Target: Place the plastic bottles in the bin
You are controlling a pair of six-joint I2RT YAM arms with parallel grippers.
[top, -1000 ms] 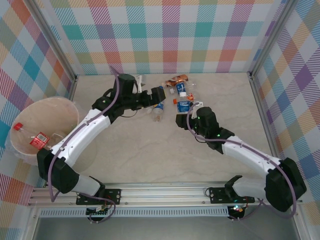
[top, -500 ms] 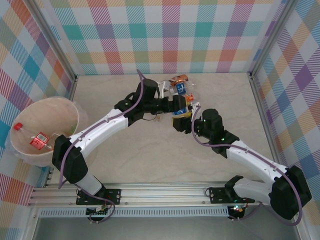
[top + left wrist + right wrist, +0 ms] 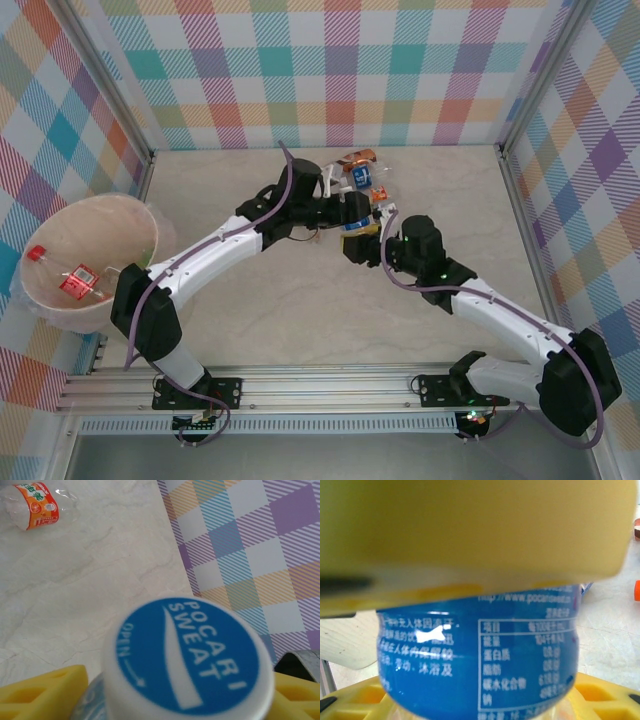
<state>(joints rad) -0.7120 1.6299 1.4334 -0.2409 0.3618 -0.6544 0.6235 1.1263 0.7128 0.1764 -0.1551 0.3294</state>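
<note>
A blue-labelled plastic bottle [image 3: 356,224] hangs over the middle of the table between both grippers. My right gripper [image 3: 363,243] is shut on its lower body [image 3: 480,650], with the yellow fingers [image 3: 607,692] on either side. My left gripper [image 3: 351,211] is closing on its upper part: the blue-and-white cap [image 3: 192,655] faces the left wrist camera and yellow fingers [image 3: 45,692] are on both sides. Two more plastic bottles [image 3: 360,170] lie at the back. The bin [image 3: 112,214] stands at the far left with a red-labelled bottle [image 3: 75,282] inside.
An orange-labelled bottle [image 3: 37,505] lies on the marble table near the checked back wall [image 3: 250,545]. An orange cap sits on the orange-labelled bottle. Metal frame posts [image 3: 520,200] and checked walls close in the table.
My left arm swung right from beside the back bottles to the bottle in my right gripper, and its jaws closed in around the bottle's top. The right arm shifted only slightly.
</note>
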